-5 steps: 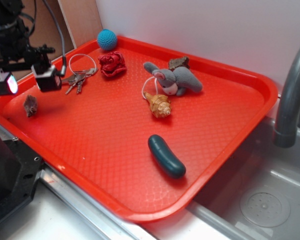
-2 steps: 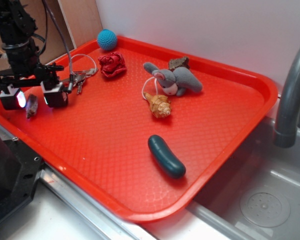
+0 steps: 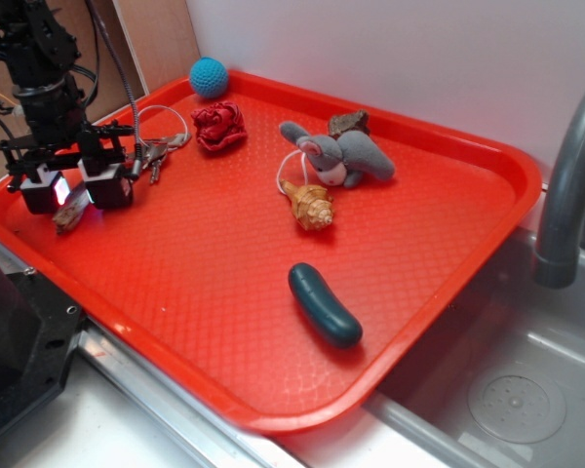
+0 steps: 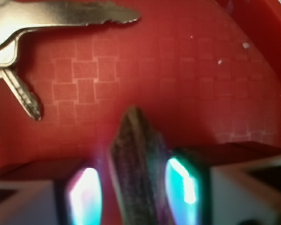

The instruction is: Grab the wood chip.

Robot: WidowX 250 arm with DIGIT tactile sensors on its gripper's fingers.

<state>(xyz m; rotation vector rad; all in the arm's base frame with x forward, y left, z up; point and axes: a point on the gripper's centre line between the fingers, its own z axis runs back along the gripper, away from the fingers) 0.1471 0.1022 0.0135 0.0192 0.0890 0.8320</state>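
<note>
Fingers (image 4: 189,187) of the end effector (image 3: 75,187) point straight down at the left end of the red tray (image 3: 439,244), standing partly open on either side of the wood chip (image 4: 136,173), whose pointed tip lies between them; whether they press it I cannot tell. From the exterior view the chip is mostly visible between the glowing pads, and the wrist view cuts off its lower end. Keys (image 4: 51,18) lie just beyond, and the tray rests on a counter beside a sink (image 3: 526,390) and grey faucet (image 3: 565,185).

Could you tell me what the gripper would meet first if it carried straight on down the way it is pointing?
The gripper points down, and the wood chip already sits between its fingers. Going further, the fingertips would probably meet the red tray floor; the remaining gap is unclear.
</note>
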